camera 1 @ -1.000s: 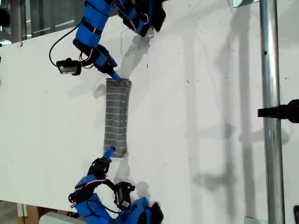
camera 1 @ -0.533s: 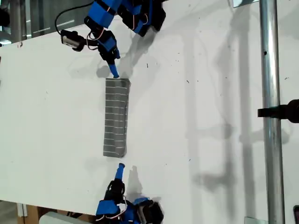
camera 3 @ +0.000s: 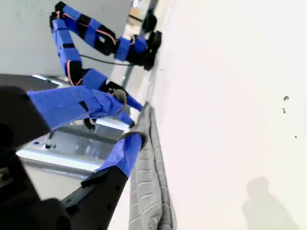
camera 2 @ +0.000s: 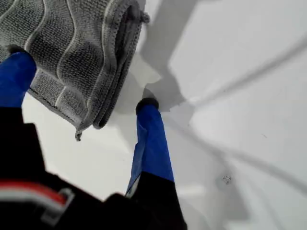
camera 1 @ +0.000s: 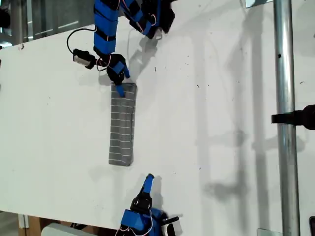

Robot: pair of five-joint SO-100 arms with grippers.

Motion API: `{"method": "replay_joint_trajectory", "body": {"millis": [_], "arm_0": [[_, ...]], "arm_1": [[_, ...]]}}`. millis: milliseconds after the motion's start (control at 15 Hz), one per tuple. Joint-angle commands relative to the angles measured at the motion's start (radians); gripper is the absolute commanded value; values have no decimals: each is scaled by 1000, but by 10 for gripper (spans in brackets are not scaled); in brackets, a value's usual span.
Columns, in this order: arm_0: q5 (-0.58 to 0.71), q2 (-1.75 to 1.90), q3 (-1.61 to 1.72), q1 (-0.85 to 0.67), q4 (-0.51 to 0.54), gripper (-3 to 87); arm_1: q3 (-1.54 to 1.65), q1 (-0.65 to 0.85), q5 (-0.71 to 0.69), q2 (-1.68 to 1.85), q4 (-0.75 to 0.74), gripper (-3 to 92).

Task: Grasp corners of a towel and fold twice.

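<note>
The towel (camera 1: pixel 122 125) lies folded into a narrow grey striped strip, running up and down the exterior view on the white table (camera 1: pixel 211 98). My first gripper (camera 1: pixel 119 88) is at the strip's upper end in that view and is open. In its wrist view it straddles a folded corner (camera 2: pixel 103 112), with one finger (camera 2: pixel 17 72) on the towel (camera 2: pixel 72 43) and the other finger (camera 2: pixel 151 139) on bare table. My second gripper (camera 1: pixel 148 178) is open and holds nothing. It hangs off the strip's lower end, toward the exterior view's right, and looks along the towel (camera 3: pixel 148 187).
A vertical metal pole (camera 1: pixel 284 73) with a black clamp (camera 1: pixel 295 118) stands at the exterior view's right. The first arm's base (camera 1: pixel 147 17) sits at the table's top edge in that view. The second arm's base (camera 1: pixel 142 221) sits at the bottom edge.
My second gripper left the towel's lower end and drew back toward the exterior view's bottom right. My first gripper lifted off, then came down onto the upper end.
</note>
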Motion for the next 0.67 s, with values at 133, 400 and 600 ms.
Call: {"method": "replay_joint_trajectory", "body": {"millis": [133,400,600], "arm_0": [[-18,8,2,5,25,117],[-29,8,-2,17,37,116],[-37,8,-3,38,37,115]], "arm_1": [[-209,-60,31,-176,-103,399],[-364,-104,21,-337,-225,270],[-291,-64,-18,-132,69,-2]]}}
